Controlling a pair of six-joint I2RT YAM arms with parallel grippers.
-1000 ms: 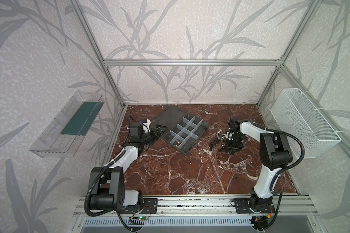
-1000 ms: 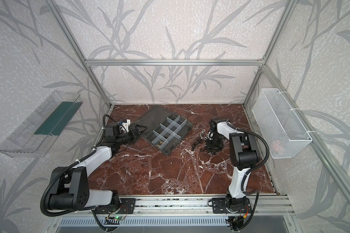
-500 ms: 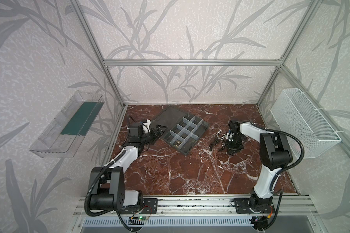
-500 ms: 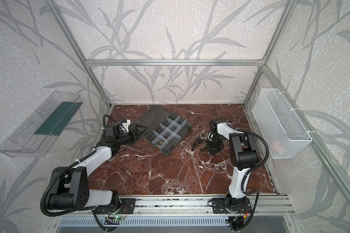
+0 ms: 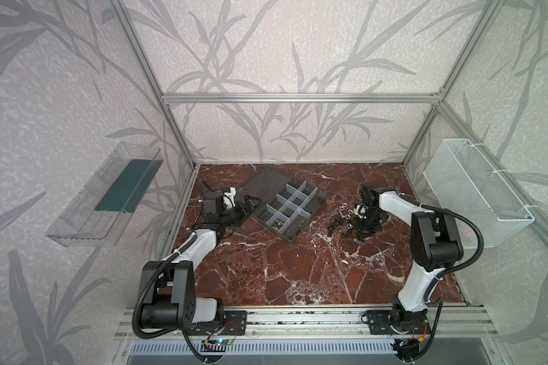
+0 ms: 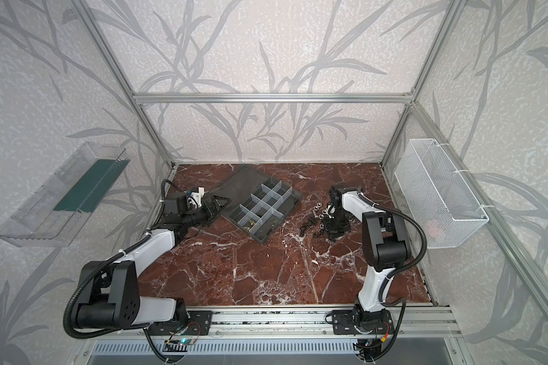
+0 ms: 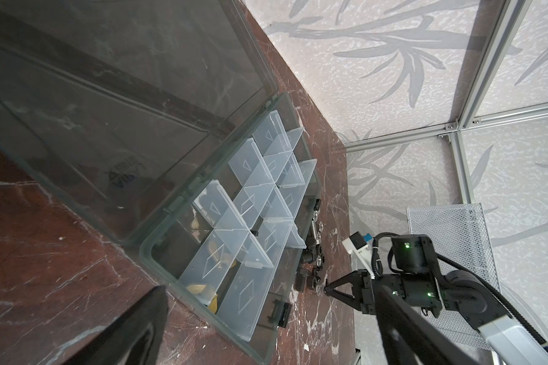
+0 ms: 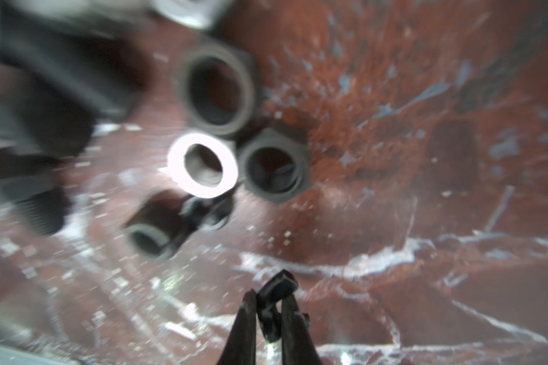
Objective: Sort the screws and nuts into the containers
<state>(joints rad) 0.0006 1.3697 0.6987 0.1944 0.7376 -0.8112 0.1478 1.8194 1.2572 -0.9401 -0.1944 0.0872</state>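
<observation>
Now the right pincer [image 8: 270, 298] pinches a dark screw [image 8: 281, 282], nuts [image 8: 202, 164] lying just beyond.

The counter [image 5: 298, 275] is red-brown marble veined white. The organizer box [image 5: 321, 199] is dark grey with translucent whitish dividers [image 5: 290, 202]; brass-coloured nuts [image 7: 200, 288] glint yellow inside. On the counter one loose nut [image 8: 202, 164] is bright silver, the neighbouring nuts [image 8: 272, 167] dull dark grey. The right gripper [image 8: 270, 295] and its screw [image 8: 280, 282] are black. Walls [image 5: 298, 47] are pale grey with darker leaf shapes; the mesh basket [image 5: 475, 189] is white
</observation>
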